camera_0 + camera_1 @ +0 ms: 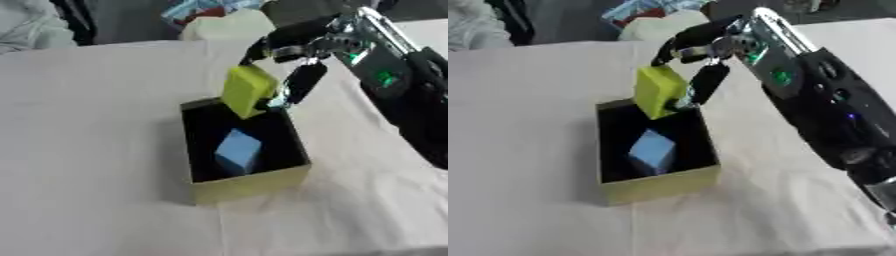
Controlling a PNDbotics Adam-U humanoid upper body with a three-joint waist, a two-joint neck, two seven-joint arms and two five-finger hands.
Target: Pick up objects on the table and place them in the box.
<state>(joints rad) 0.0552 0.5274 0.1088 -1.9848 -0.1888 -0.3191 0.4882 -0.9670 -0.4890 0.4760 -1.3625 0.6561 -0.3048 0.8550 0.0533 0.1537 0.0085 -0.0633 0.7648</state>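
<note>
The right robot hand (pixel 293 75) pinches a yellow block (pixel 247 90) above the far edge of the open box (pixel 254 182), where a blue block (pixel 237 151) lies. White tabletop (pixel 87 150) surrounds it.

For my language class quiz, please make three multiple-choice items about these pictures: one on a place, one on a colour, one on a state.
1. Where is the blue block?
A. Inside the box
B. On the table left of the box
C. In the right hand

2. What colour is the block that the right hand holds?
A. Red
B. Yellow-green
C. White

3. What is the state of the right hand?
A. Open and resting on the table
B. Shut and holding nothing
C. Shut on a block above the box

Key:
1 A, the blue block lies on the box's dark floor.
2 B, the yellow-green block hangs from its fingers.
3 C, its fingers pinch that block over the box's far edge.
</note>
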